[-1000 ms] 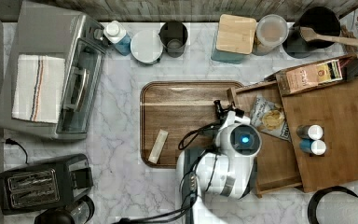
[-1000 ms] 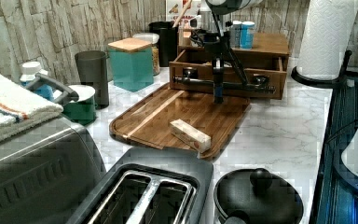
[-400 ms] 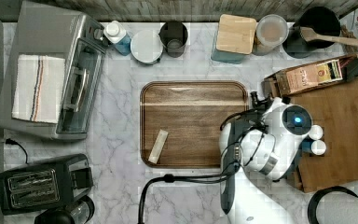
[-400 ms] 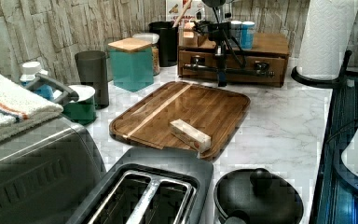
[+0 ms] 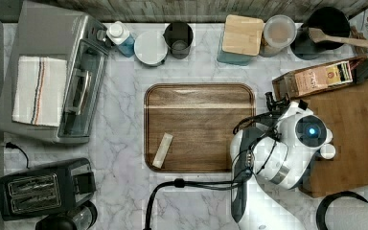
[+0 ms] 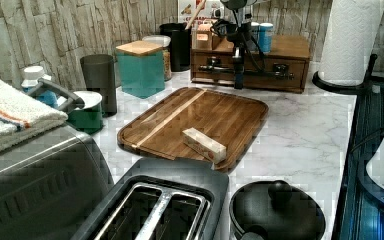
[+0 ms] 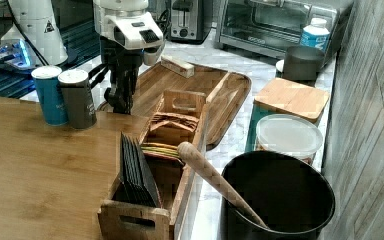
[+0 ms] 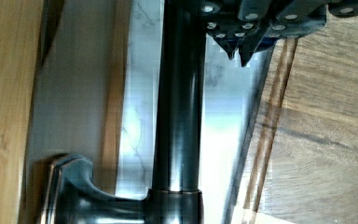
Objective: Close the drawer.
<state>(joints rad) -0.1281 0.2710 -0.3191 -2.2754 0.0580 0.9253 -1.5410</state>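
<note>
The drawer sits pushed into its wooden box, its front level with the box face in the left view. A long dark bar handle runs across that front. My gripper points down right at the handle, fingers shut with nothing between them. In the wrist view the handle lies beside the closed fingertips, with the drawer front behind it. In the right view the gripper hangs just off the front edge of the wooden top. In the top view my arm covers the drawer front.
A dark wooden tray holding a small wrapped bar lies on the marble counter in front of the box. Two cans and a wooden caddy stand on the box top. A toaster oven, toaster, canisters and a black pot ring the counter.
The drawer stood pulled out over the tray a second ago; it has slid into the box. My arm moved with it toward the top view's right.
</note>
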